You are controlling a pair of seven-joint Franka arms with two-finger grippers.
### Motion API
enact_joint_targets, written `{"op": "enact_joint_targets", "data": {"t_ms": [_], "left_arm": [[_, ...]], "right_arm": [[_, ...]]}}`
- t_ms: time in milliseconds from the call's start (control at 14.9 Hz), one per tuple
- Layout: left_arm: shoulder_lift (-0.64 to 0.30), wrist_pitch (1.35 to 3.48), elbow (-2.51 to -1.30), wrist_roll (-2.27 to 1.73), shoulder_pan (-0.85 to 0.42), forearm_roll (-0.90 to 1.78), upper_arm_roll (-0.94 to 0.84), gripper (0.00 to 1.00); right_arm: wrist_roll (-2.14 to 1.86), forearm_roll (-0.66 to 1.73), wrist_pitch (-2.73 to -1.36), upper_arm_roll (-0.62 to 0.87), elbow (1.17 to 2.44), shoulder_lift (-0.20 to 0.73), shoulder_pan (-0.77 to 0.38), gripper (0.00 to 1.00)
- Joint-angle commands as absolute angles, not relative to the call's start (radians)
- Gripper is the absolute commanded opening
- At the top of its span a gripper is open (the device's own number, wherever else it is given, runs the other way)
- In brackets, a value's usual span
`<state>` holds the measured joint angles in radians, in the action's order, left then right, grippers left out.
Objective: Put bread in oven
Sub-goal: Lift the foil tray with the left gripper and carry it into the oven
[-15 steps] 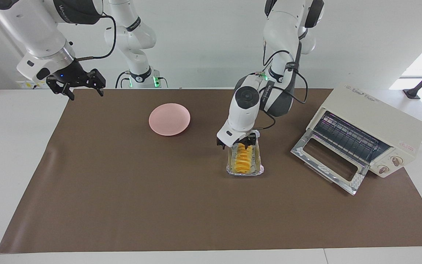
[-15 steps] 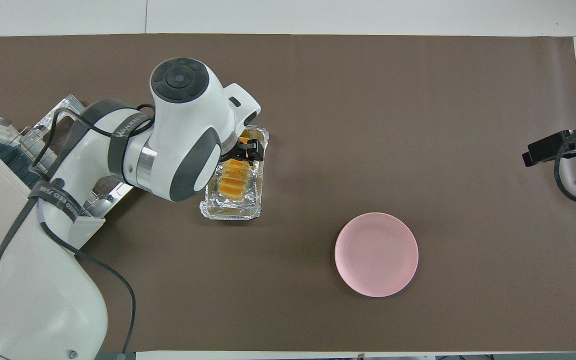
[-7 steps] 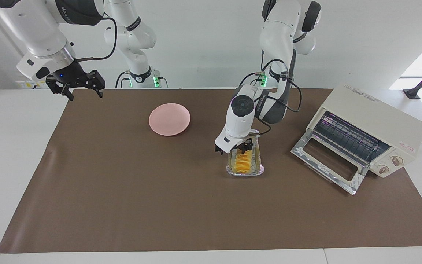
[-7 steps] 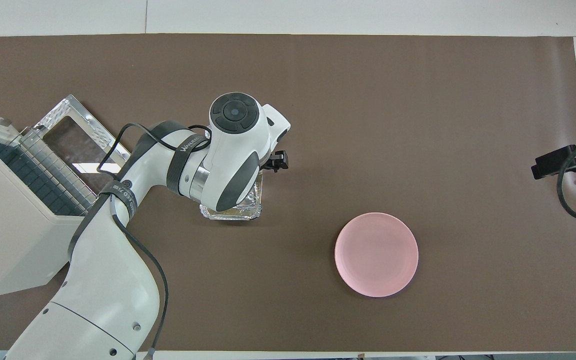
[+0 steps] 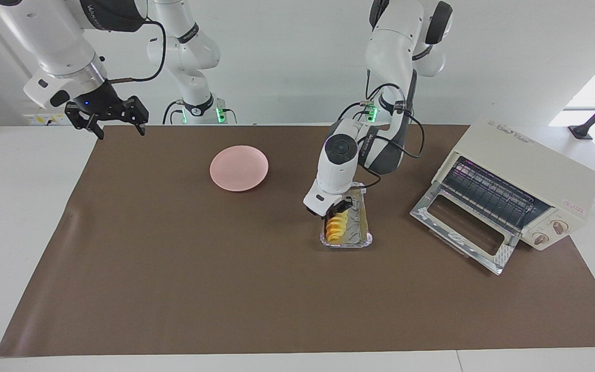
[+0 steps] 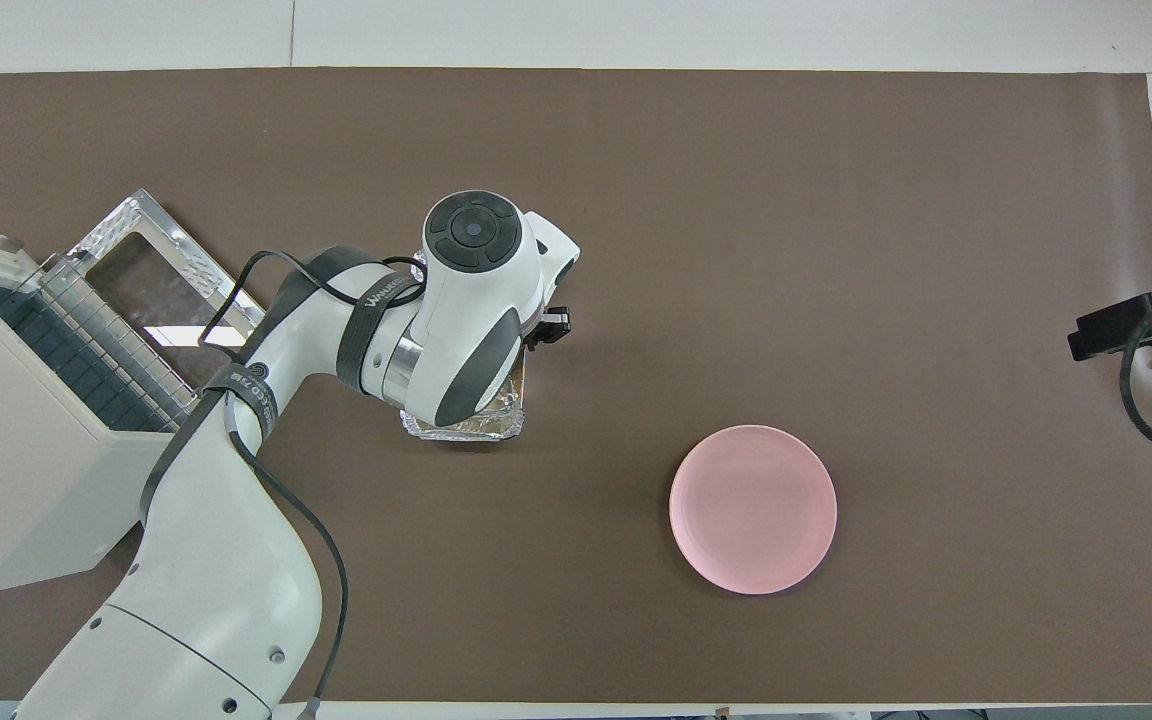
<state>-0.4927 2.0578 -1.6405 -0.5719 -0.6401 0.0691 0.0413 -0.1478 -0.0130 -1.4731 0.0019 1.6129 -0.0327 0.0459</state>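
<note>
The bread [image 5: 334,228], a ridged golden loaf, lies tilted in a silver foil tray [image 5: 361,231], against the tray wall toward the right arm's end. My left gripper [image 5: 338,211] is down at the tray, closing on its side wall toward the right arm's end. In the overhead view the left wrist hides the bread and most of the tray [image 6: 466,430]. The cream oven [image 5: 527,168] stands at the left arm's end, its glass door [image 5: 463,227] dropped open and its rack visible; it also shows in the overhead view [image 6: 26,450]. My right gripper [image 5: 106,123] waits open above the mat's short edge.
A pink round plate [image 5: 239,167] sits on the brown mat nearer the robots than the tray, toward the right arm's end; it also shows in the overhead view [image 6: 753,509]. The open oven door [image 6: 151,285] lies beside the tray.
My left gripper came down at the tray's side and closed on its wall. The loaf shifted from the tray's middle to its side and tilted. The right arm barely moved.
</note>
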Motion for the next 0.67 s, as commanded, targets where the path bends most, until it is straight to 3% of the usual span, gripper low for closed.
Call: {"op": "enact_joint_targets", "data": {"t_ms": [0, 268, 470, 604], "left_arm": [[-0.48, 1.959, -1.593, -0.583, -0.632, 0.064, 0.057, 0.0], [-0.448, 1.908, -1.572, -0.581, -0.568, 0.06, 0.066, 0.0], [-0.371, 1.807, -1.56, -0.584, -0.49, 0.057, 0.067, 0.0], [-0.368, 1.68, -1.481, -0.583, -0.456, -0.004, 0.1, 0.0]], "right_arm": [[-0.132, -0.028, -1.486, 0.02, 1.648, -0.063, 0.064, 1.0], [-0.132, -0.026, -1.486, 0.018, 1.643, -0.061, 0.067, 1.0], [-0.133, -0.026, -1.486, 0.018, 1.64, -0.06, 0.069, 1.0], [-0.135, -0.026, -1.486, 0.018, 1.64, -0.06, 0.069, 1.0]]}}
